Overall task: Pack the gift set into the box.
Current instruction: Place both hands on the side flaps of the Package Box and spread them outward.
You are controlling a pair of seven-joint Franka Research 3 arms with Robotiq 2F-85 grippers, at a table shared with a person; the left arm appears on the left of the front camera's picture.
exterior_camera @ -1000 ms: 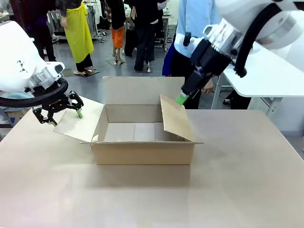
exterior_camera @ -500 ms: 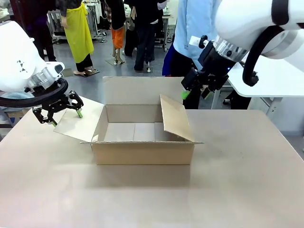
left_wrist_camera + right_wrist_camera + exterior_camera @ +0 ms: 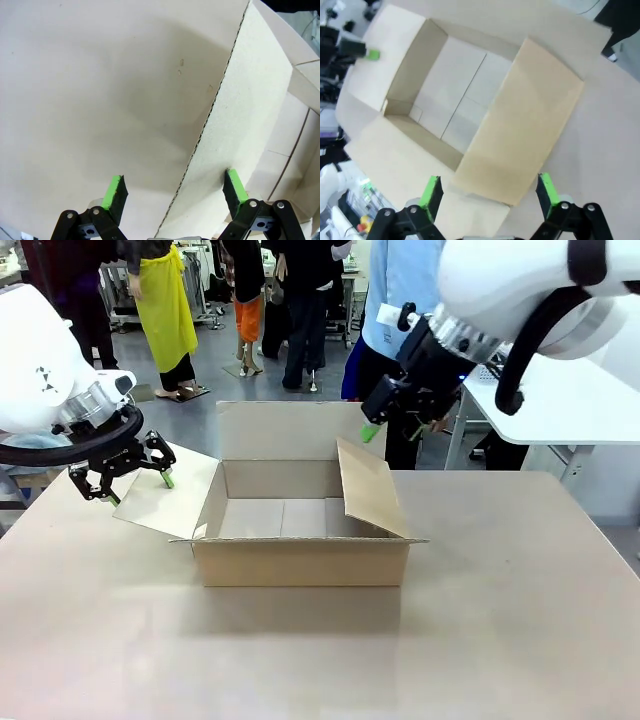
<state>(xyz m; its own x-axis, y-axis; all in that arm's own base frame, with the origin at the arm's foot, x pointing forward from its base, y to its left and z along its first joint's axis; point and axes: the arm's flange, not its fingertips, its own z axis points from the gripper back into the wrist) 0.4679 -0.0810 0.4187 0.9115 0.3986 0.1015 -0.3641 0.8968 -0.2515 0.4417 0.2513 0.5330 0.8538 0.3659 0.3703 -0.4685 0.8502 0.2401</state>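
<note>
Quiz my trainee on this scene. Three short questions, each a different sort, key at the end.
1. True or false: something already lies inside the box.
2. Pick one. The left gripper is: A) shut on a flap; B) open, at the edge of the left flap; C) down inside the box.
3. Fill in: the right gripper, raised near the box's far right corner, is ___.

Key: 1 false, the inside is bare. 2 B. 3 open.
</note>
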